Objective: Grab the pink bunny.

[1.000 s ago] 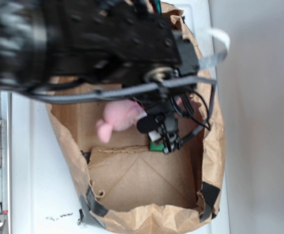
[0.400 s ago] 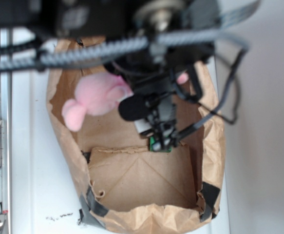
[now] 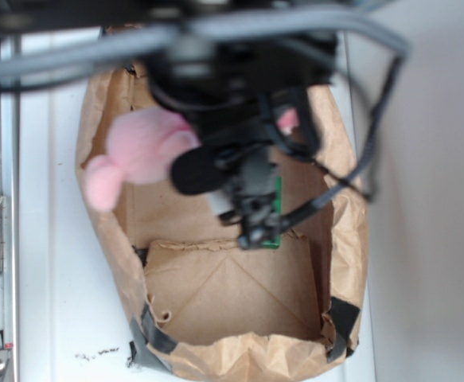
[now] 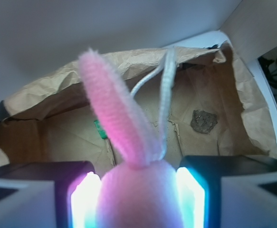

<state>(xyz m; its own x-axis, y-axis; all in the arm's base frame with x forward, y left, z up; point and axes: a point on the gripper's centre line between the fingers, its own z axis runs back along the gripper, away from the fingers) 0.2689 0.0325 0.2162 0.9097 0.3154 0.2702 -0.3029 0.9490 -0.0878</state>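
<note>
The pink bunny (image 4: 136, 194) sits clamped between the two fingers of the hand (image 4: 137, 199) at the bottom centre of the wrist frame. The left finger (image 4: 79, 197) and the right finger (image 4: 195, 194) press against the plush on either side, with glowing pads touching its flanks. One long pink ear (image 4: 114, 114) rises from the head toward the upper left of that frame; a thin pale cord loop (image 4: 166, 104) stands just to its right.

In the exterior frame the bunny (image 3: 140, 151) appears at the upper left of centre, projecting leftward from the dark hand assembly (image 3: 243, 171), its rounded end reaching the left rim of the brown paper bag (image 3: 239, 354). A small pink part (image 3: 289, 121) shows on the other side of the hand, to the upper right. The toy appears held above the bag floor, not resting on it.

The bag lies open on the white worktop (image 3: 56, 302). A green block (image 3: 273, 211) lies inside the bag, partly behind the hand in the exterior frame; in the wrist frame it (image 4: 100, 129) shows left of the pink ear. A dark grey lump (image 4: 204, 121) lies on the bag floor at the right of centre in the wrist frame; what it is cannot be told.
</note>
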